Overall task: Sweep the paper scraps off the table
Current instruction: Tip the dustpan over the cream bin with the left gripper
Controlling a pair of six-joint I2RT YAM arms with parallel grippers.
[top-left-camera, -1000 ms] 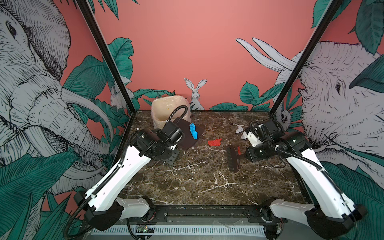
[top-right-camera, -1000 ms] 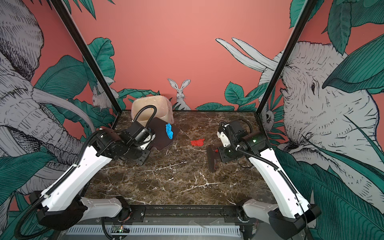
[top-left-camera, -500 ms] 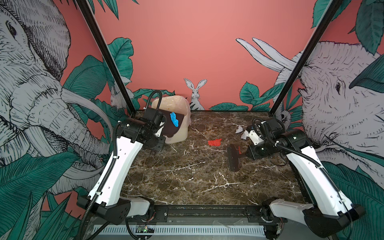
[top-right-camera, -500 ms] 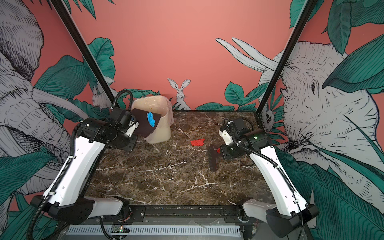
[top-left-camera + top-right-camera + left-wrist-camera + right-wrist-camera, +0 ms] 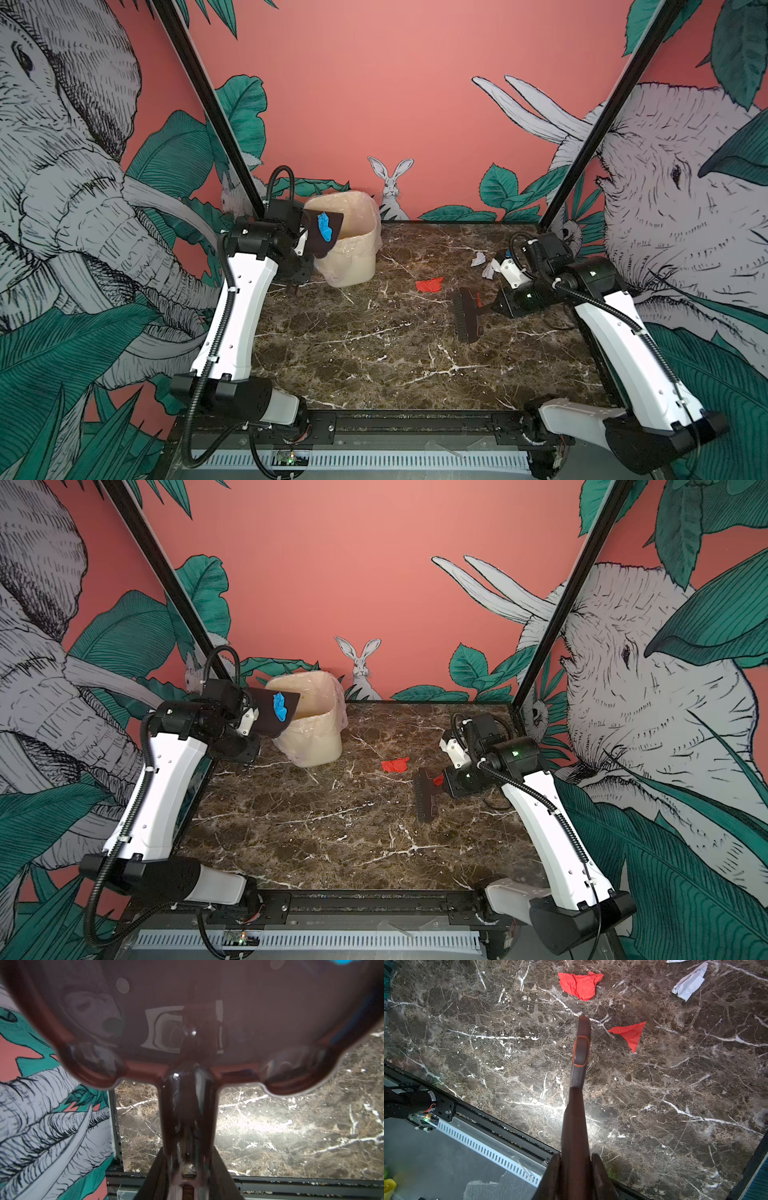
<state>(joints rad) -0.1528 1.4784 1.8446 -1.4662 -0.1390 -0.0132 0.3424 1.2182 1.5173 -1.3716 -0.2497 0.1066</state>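
Observation:
My left gripper [image 5: 301, 245] [image 5: 188, 1167] is shut on the handle of a dark dustpan [image 5: 322, 237] [image 5: 270, 717]. The pan is raised and tilted at the rim of the beige bin [image 5: 353, 257], with a blue paper scrap [image 5: 324, 226] [image 5: 279, 706] on it. My right gripper [image 5: 496, 307] [image 5: 576, 1167] is shut on a dark brush [image 5: 465, 316] [image 5: 577, 1105] resting low over the table [image 5: 374, 353]. Two red scraps [image 5: 580, 985] [image 5: 630, 1033] lie beyond the brush. White scraps [image 5: 478, 259] [image 5: 689, 982] lie near the right arm.
The bin [image 5: 316, 746], lined with a clear bag, stands at the back left of the table. Patterned walls and black frame posts close in the back and sides. A grey slotted panel [image 5: 488, 1147] runs below the table's front edge.
The left arm has lifted the dustpan with the blue scrap off the table and swung it back to the bin's rim. The right arm and brush have barely moved.

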